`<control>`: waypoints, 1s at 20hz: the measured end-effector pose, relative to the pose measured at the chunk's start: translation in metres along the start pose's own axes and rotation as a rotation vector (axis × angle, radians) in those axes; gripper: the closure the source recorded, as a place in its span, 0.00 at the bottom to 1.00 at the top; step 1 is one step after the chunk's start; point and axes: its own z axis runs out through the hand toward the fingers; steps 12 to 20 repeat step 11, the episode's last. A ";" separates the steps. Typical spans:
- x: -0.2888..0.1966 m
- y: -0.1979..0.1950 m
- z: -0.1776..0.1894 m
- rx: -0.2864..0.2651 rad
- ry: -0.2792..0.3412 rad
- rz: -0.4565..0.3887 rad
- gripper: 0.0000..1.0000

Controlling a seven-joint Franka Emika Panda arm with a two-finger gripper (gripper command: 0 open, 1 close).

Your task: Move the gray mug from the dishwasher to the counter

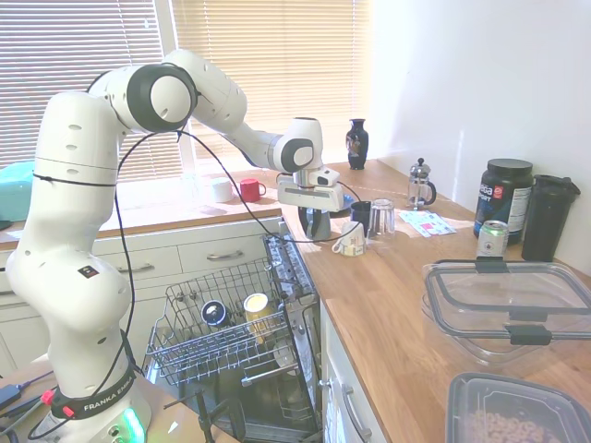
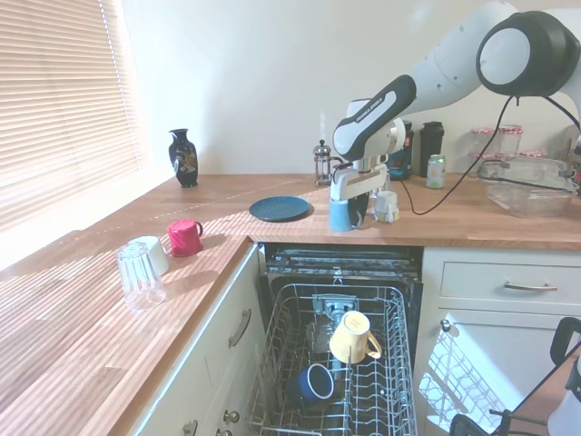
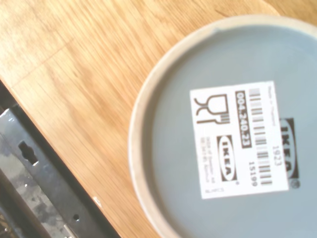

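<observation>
First exterior view: the hand (image 1: 319, 224) hangs low over the counter (image 1: 406, 277) near the open dishwasher (image 1: 242, 355).

Second exterior view: the gray mug (image 2: 341, 215) stands on the counter edge, the hand clenched on it.

Wrist view: the mug's labelled base faces up.

White arm stretched forward, wrist bent down, tool (image 2: 352, 216) pointing downward.

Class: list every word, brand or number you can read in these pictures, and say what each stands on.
"IKEA", "004.240.23", "15199", "1923": sticker on the gray mug's base.
"FRANKA": robot's base ring.
Print on the black tub, can and leaflet: too small to read.
</observation>
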 end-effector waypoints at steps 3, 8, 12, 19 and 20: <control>-0.001 0.001 -0.002 -0.002 0.007 -0.002 0.00; -0.029 0.025 -0.044 0.039 0.039 0.007 0.00; -0.067 0.056 -0.066 0.057 0.002 -0.040 0.00; -0.067 0.056 -0.066 0.057 0.002 -0.040 0.00; -0.067 0.056 -0.066 0.057 0.002 -0.040 0.00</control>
